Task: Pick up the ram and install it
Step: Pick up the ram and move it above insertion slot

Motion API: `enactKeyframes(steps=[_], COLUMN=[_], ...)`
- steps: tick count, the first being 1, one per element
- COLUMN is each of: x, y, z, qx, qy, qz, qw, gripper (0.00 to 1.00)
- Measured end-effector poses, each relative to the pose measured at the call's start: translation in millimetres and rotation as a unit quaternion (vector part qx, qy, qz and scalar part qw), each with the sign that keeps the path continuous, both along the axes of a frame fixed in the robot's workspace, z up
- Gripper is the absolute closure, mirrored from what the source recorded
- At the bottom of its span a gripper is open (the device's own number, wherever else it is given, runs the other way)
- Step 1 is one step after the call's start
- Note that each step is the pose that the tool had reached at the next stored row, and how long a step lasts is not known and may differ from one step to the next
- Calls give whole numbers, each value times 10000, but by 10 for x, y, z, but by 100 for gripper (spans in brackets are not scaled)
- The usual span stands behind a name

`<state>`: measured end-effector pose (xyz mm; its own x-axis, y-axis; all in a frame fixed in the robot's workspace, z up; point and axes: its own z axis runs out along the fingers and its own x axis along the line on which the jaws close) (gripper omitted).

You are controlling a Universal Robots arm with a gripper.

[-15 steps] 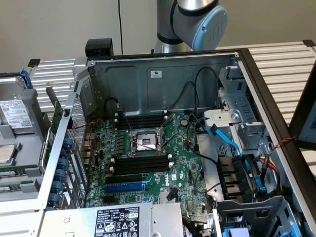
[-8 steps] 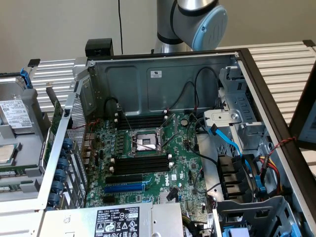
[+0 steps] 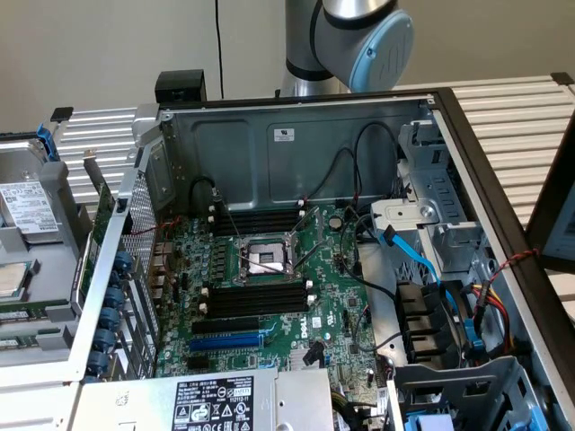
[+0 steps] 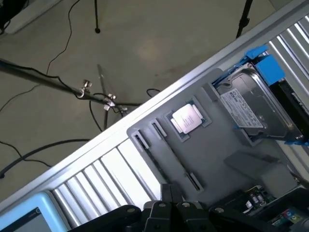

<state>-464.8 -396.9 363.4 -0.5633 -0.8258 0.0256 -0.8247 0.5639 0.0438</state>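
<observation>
On the grey tray [image 4: 217,162] that sits at the exterior view's left edge, beside the open computer case [image 3: 234,148], the ram [image 4: 166,160] stands on edge. It shows as a long, thin dark strip between two end clips, so its chips and label cannot be made out. The processor [image 4: 187,118] lies just beside it, the hard drive [image 4: 248,108] further along the tray. The arm [image 3: 355,40] rises behind the case at the top centre of the exterior view. The hand [image 4: 170,195] is clenched on nothing, raised over the tray and apart from the ram.
</observation>
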Motion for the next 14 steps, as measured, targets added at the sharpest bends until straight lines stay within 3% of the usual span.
enactKeyframes(steps=[3,7,10,14], x=[0,0,0,0], y=[0,0,0,0], z=[-1,-2,-4,-7], qx=[0,0,-1,-2], qy=[0,-7,-19,-41], qz=[273,640,912,1275], qw=[9996,9979,9958,9918], gripper=[89,89,89,89])
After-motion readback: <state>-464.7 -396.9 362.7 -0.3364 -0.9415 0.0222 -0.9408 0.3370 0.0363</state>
